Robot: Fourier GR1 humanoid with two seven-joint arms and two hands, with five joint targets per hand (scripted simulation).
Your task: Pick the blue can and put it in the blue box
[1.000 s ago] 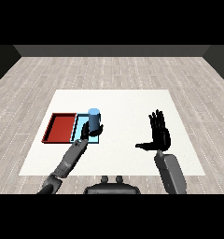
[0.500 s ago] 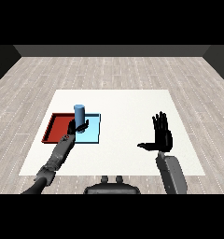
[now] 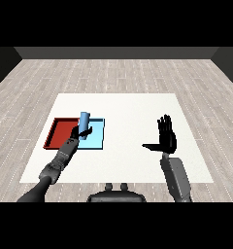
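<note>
Nearest, the two grey forearms rise from the lower corners of the view. The right hand (image 3: pixel 166 138) stands over bare desk (image 3: pixel 133 109) well to the right of the trays, palm upright, fingers straight and spread, thumb pointing left — it holds nothing and has no part in the work.

The left hand (image 3: pixel 82 132) reaches forward to the trays. Its fingers are curled round the lower part of the blue can (image 3: pixel 84 120), which is tipped well forward, its top clear of the hand. The can sits at the left edge of the light blue tray (image 3: pixel 97 136), close to the seam where that tray meets the red tray (image 3: pixel 59 132). Whether its base already rests on the tray floor or hangs just above it cannot be told from this view.

So the picking is done, and the step in hand appears to be the placing. The next move likely calls for bringing the can a little to the right, fully inside the blue tray's rim and away from the red one, lowering it until it stands on the floor — then straightening the fingers and drawing the hand back without knocking the can over.
</note>
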